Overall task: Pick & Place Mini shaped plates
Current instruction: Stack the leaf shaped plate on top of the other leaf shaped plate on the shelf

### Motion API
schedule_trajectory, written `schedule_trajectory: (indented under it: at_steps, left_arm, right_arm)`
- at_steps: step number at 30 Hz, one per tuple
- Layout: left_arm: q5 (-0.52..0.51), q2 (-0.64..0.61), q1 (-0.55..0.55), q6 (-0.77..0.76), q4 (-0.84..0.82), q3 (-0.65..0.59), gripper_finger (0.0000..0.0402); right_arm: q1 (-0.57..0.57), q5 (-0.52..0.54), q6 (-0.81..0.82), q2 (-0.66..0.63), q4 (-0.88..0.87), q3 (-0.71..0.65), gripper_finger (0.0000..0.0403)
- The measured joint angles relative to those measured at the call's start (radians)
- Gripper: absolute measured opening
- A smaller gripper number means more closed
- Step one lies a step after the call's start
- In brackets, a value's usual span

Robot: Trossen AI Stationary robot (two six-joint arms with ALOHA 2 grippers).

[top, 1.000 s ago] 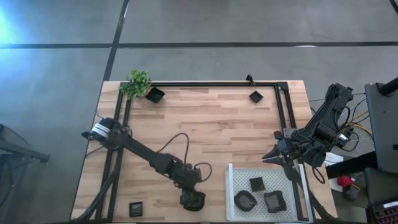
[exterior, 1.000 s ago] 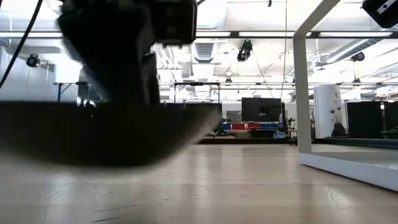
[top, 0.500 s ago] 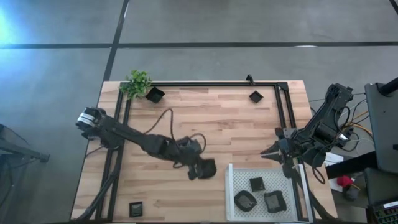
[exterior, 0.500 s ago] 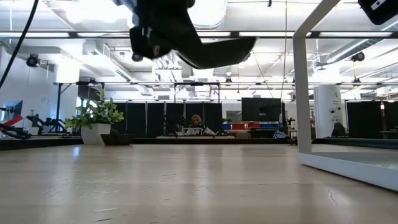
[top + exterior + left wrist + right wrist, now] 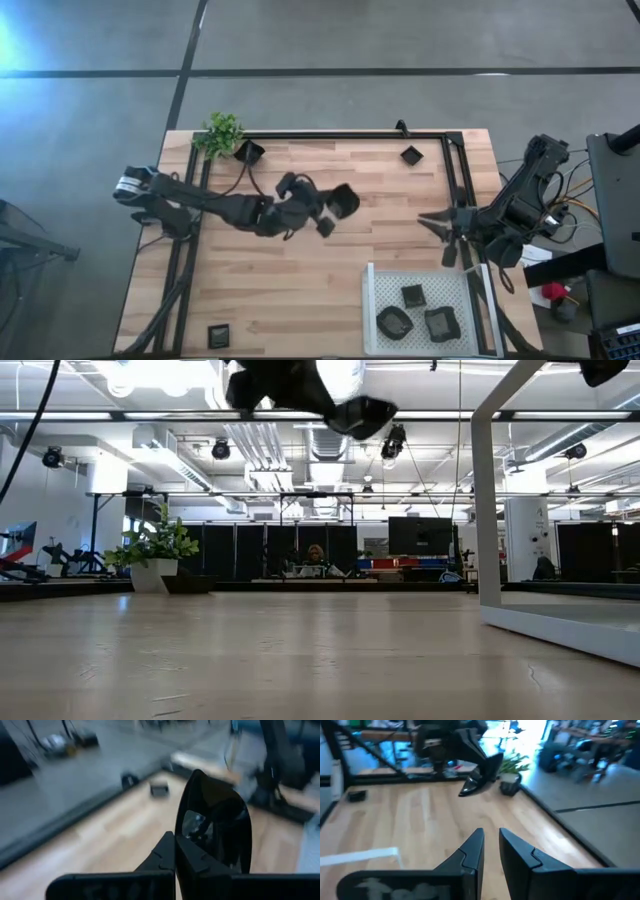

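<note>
You see glossy black mini plates [image 5: 411,155] on a pale wood-grain table [image 5: 330,255]. The tray [image 5: 372,300] is white and perforated, the plant [image 5: 222,132] green.

Seven mini shaped plates [image 5: 411,155] — three in one white tray [image 5: 372,300] — one plant [image 5: 222,133], two arms

I see one black plate [image 5: 343,201] pinched aloft, tilted, well up-table from the white tray [image 5: 372,300]; three plates [image 5: 412,296] lie inside that tray, others far from it.
</note>
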Motion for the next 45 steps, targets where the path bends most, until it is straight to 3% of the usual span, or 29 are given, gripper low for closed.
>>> schedule_trajectory:
  at_steps: [6, 11, 16, 25, 33, 38, 45]
  left_arm:
    - [-0.057, 0.025, 0.031, 0.159, 0.221, 0.000, 0.0000]
    - [-0.086, 0.044, 0.035, 0.273, 0.329, 0.000, 0.0000]
    - [-0.133, 0.073, 0.037, 0.389, 0.419, 0.000, 0.0000]
    - [-0.132, 0.122, 0.037, 0.455, 0.516, 0.010, 0.0000]
    - [-0.065, 0.160, 0.037, 0.507, 0.525, 0.046, 0.0000]
    - [-0.059, 0.182, 0.037, 0.580, 0.524, 0.076, 0.0000]
    - [-0.045, 0.174, 0.037, 0.609, 0.526, 0.078, 0.0000]
  right_arm:
    - [-0.071, 0.123, 0.028, 0.009, 0.012, 0.000, 0.0057]
    - [-0.154, 0.125, 0.000, 0.032, 0.090, 0.000, 0.0058]
    - [-0.230, 0.122, -0.027, 0.080, 0.159, 0.000, 0.0086]
    - [-0.349, 0.117, -0.032, 0.161, 0.335, 0.000, 0.0118]
    - [-0.460, -0.128, -0.139, 0.214, 0.505, 0.000, 0.0103]
    - [-0.495, -0.140, -0.235, 0.254, 0.600, 0.000, 0.0094]
    - [-0.507, -0.138, -0.241, 0.254, 0.623, 0.000, 0.0082]
